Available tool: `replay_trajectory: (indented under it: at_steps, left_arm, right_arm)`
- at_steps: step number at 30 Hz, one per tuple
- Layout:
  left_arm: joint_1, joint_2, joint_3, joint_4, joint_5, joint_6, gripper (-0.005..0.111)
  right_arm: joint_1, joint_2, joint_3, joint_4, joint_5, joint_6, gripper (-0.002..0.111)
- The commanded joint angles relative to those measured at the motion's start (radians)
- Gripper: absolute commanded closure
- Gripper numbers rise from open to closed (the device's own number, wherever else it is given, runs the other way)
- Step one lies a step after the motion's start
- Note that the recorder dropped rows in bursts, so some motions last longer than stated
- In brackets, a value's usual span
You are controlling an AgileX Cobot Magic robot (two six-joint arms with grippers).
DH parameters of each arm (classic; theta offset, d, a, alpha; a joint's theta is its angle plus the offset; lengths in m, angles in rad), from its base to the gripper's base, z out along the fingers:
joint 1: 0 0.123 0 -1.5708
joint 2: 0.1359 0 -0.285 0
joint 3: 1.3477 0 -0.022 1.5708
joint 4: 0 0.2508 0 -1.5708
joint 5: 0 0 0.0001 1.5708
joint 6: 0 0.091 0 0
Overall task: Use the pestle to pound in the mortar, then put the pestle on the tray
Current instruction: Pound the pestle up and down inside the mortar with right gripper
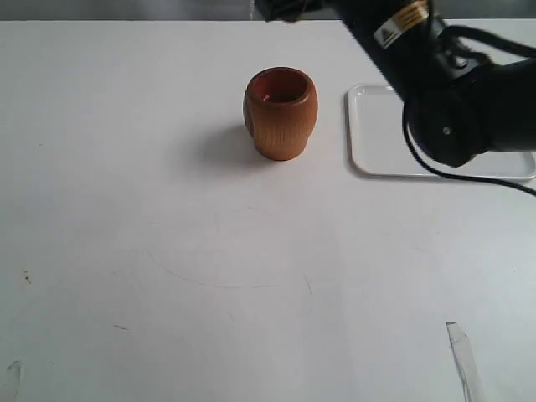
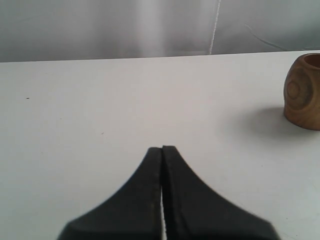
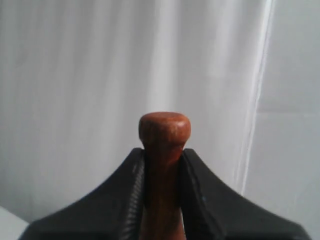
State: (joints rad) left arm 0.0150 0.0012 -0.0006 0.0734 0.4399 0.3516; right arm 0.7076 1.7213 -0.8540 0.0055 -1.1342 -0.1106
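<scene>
Right hand (image 3: 162,159) grasps the pestle (image 3: 164,128) aloft, far side; left hand (image 2: 162,152) clenched, empty. Mortar (image 1: 280,113) stands on the desk (image 1: 167,293), tray (image 1: 373,144) just right. Risk: an off-centre descent strikes the rim and topples the unheld mortar.

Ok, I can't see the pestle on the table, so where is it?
The pestle is clamped in the right claw, its knob poking past the tips in the right wrist view; the exterior view does not show it.

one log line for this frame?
right gripper: shut on pestle | left gripper: shut, empty | mortar: upright, no pestle inside, apart from tray | tray: partly behind right arm
</scene>
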Motion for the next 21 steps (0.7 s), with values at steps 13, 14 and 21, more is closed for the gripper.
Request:
replay_trajectory:
  at_steps: [13,14,21]
  left_arm:
    - [-0.008,-0.001,0.001,-0.007,-0.003,-0.008,0.107]
    - [-0.008,-0.001,0.001,-0.007,-0.003,-0.008,0.107]
    - [-0.008,-0.001,0.001,-0.007,-0.003,-0.008,0.107]
  right_arm:
    - [0.001,0.370,0.002,0.004,-0.087,0.122,0.108]
    - [0.001,0.376,0.002,0.004,-0.087,0.122,0.108]
    - [0.001,0.235,0.002,-0.019,-0.087,0.090,0.108]
